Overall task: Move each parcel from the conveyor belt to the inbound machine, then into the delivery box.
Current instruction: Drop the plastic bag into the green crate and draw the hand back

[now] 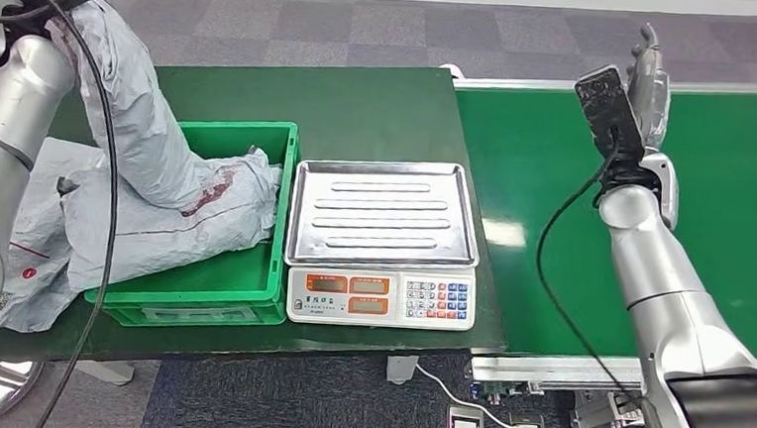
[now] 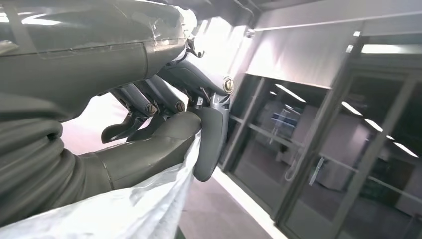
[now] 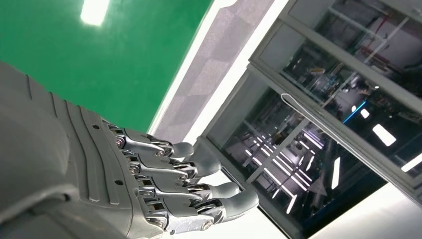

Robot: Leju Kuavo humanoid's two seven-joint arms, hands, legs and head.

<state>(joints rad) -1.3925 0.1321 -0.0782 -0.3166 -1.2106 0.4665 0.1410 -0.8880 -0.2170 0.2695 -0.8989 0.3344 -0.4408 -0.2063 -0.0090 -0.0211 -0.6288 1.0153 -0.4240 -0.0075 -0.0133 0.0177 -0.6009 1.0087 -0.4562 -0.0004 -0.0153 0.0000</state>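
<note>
Left hand (image 2: 164,124) pinches grey parcel (image 1: 149,160) by top edge, lower end slumped in green delivery box (image 1: 250,296). Soft, light, slick film (bunch a fold). Right hand (image 1: 649,77) spread, beyond scale (image 1: 383,239).

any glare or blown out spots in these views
Head view: lamp glare on the belt and sheen on the scale tray. Left wrist view: white washout behind the left hand. Right wrist view: bright glare patch on the belt, corner overexposed.

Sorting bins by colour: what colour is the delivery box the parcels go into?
Green; the delivery box shows best in the head view.
</note>
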